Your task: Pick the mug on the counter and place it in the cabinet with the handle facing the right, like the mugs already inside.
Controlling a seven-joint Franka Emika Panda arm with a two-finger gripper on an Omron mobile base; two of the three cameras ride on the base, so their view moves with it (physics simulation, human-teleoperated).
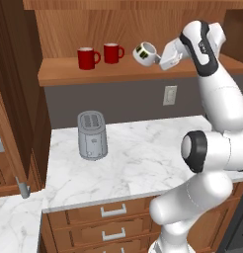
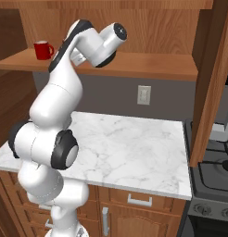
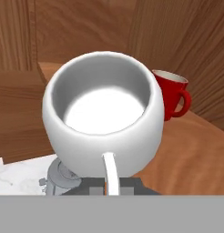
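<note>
Now hand (image 1: 157, 58) clamped on white mug (image 1: 145, 53) by its handle (image 3: 111, 172), mug tilted in air just above cabinet shelf (image 1: 69, 74), right of two red mugs (image 1: 99, 56). Toaster (image 1: 92, 135) on counter (image 1: 143, 158) below.

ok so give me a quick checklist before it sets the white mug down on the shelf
1. Grip on the mug: ok. The gripper is shut on it at its handle, which runs down between the fingers in the hand view.
2. Mug upright: not ok. It is tilted, its opening facing up and to the right in the left base view.
3. Mug resting on the shelf board: not ok. It hangs just above it.
4. Free spot on the shelf: ok. Bare wood lies under the mug, right of the two red mugs.
5. Handle facing right like the red mugs' handles: cannot tell until the mug is levelled.
</note>
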